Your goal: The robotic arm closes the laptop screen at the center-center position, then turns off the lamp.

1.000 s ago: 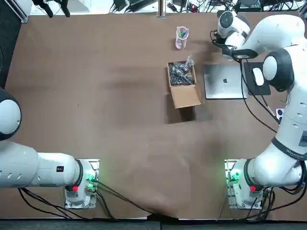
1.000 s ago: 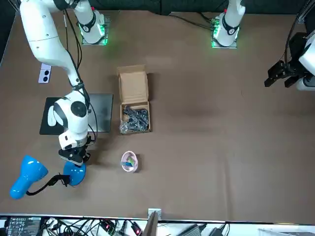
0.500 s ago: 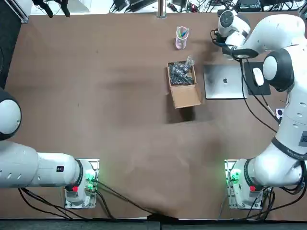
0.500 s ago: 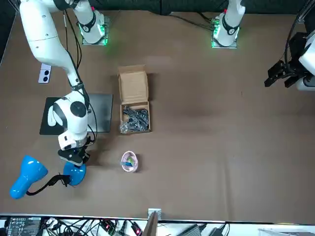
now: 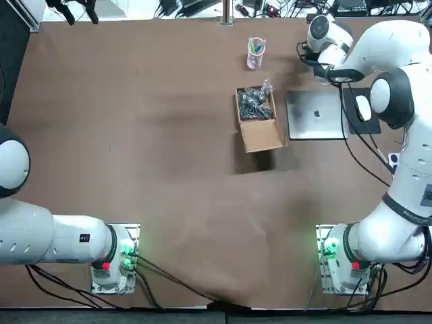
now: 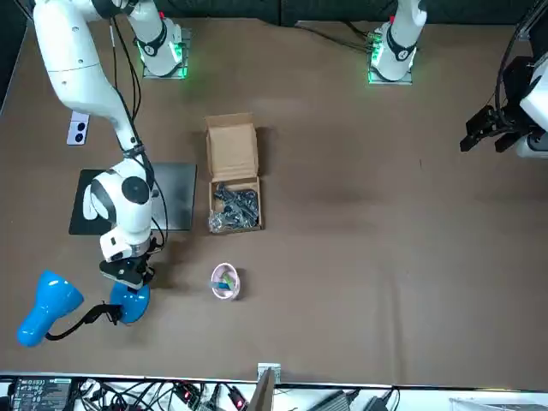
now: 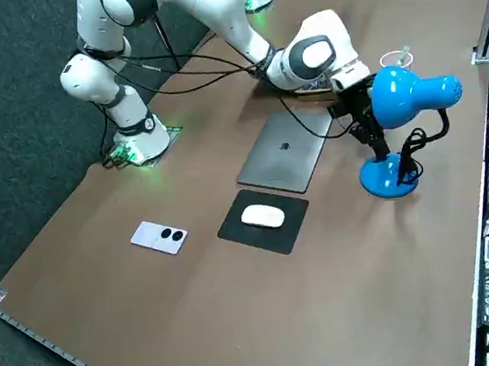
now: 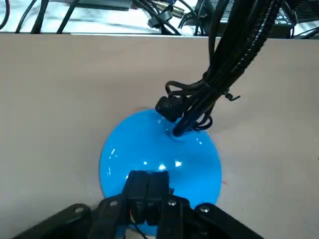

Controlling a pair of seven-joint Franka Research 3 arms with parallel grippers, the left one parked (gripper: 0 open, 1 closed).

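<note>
The right gripper (image 8: 148,183), its two black fingers pressed together, hangs straight over the round base of the blue plastic desk lamp (image 8: 149,149), at the rim nearer the robot. Whether it touches cannot be told. The lamp's black neck and cable (image 8: 219,69) rise beyond the fingers. The lamp stands near the table's far right corner. Near it lies the silver laptop (image 5: 316,115), lid already flat, between a white mouse (image 7: 263,217) and an open cardboard box (image 5: 260,131).
</note>
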